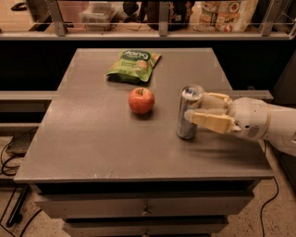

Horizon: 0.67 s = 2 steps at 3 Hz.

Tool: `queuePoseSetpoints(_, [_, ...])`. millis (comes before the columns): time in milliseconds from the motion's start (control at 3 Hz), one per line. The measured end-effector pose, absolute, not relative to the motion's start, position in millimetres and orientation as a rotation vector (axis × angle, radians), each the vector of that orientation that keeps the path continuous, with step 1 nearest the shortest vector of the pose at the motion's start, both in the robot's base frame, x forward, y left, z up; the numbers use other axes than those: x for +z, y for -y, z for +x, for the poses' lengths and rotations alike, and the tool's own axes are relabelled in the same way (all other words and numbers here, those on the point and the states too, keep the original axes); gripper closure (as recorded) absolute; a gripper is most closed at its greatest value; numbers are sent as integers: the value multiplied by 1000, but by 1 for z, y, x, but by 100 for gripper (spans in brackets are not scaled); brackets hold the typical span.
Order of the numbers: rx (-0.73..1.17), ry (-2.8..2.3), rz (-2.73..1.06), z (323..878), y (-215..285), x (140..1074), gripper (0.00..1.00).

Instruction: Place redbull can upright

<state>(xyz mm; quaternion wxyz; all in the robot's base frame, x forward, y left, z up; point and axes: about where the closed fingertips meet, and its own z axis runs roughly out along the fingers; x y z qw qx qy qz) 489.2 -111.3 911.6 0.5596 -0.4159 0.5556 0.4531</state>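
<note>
The redbull can point(188, 124), slim and silver with dark blue patches, stands upright right of the table's middle, and its base looks to be at the tabletop. My gripper point(196, 109) reaches in from the right and is opening around the can, one cream finger in front of it and one behind. The red apple point(141, 100) sits to the can's left, about a can's length away.
A green snack bag point(133, 65) lies at the back of the grey table point(92, 143). A shelf with a rail and packaged goods point(222, 14) runs behind the table. The table's right edge is under my arm. Cables lie on the floor at the left.
</note>
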Motion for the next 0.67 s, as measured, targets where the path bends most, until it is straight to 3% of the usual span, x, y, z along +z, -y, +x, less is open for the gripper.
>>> queuePoseSetpoints(333, [1075,-1324,-971,486,110,905,0])
queuePoseSetpoints(667, [1076,-1325,-971,486,110,905,0])
